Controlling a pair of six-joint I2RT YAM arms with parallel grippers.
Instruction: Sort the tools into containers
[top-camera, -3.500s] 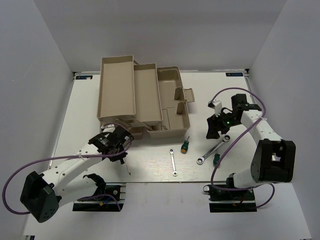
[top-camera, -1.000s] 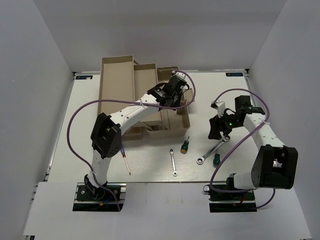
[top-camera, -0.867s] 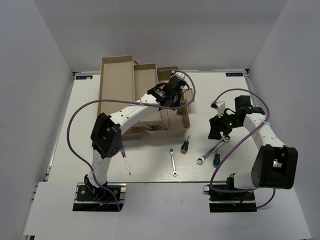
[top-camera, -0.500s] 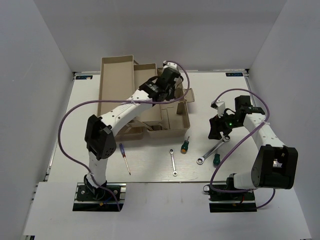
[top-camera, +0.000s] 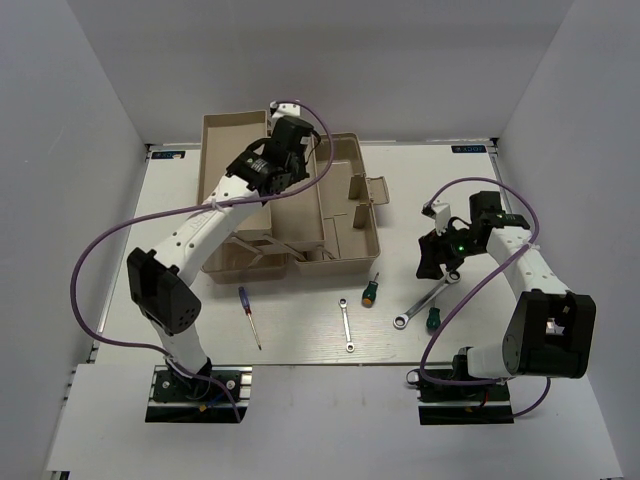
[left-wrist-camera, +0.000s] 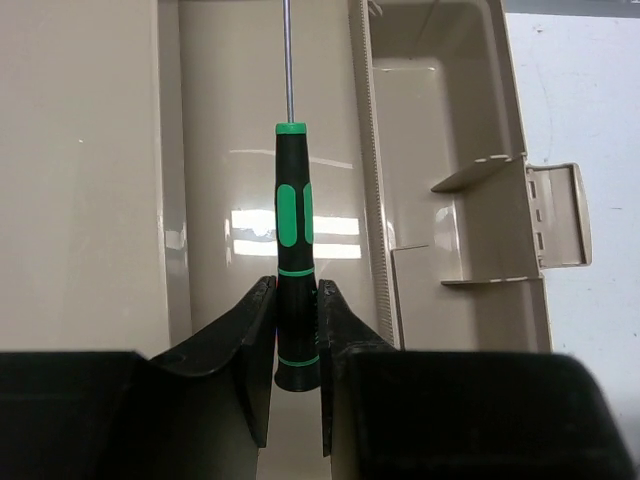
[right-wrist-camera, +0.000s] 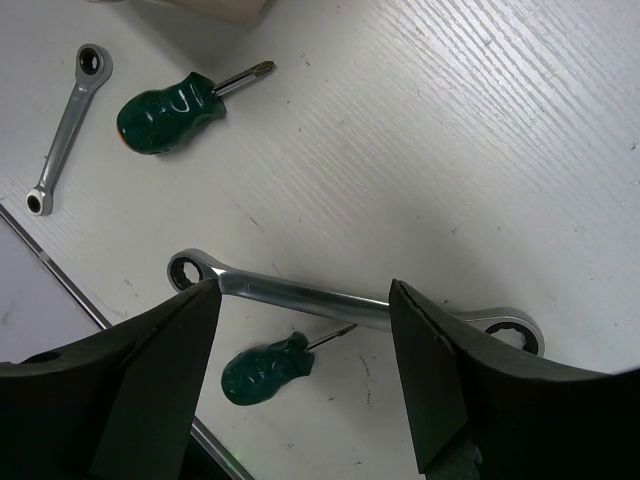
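Gripping the black-green screwdriver (left-wrist-camera: 293, 230) near the butt of its handle, the left gripper (left-wrist-camera: 297, 300) is clenched and hangs over the middle tray (left-wrist-camera: 220, 120) of the toolbox (top-camera: 345, 262), far left on the table (top-camera: 300, 340); the right gripper (right-wrist-camera: 303, 292) is released, its fingers spread either side of the longer wrench (right-wrist-camera: 340, 300), near right; the left stubby screwdriver (top-camera: 371, 291) and right stubby screwdriver (top-camera: 433, 318) flank that wrench; the shorter wrench (top-camera: 346, 328) and blue-red screwdriver (top-camera: 247, 315) lie further left.
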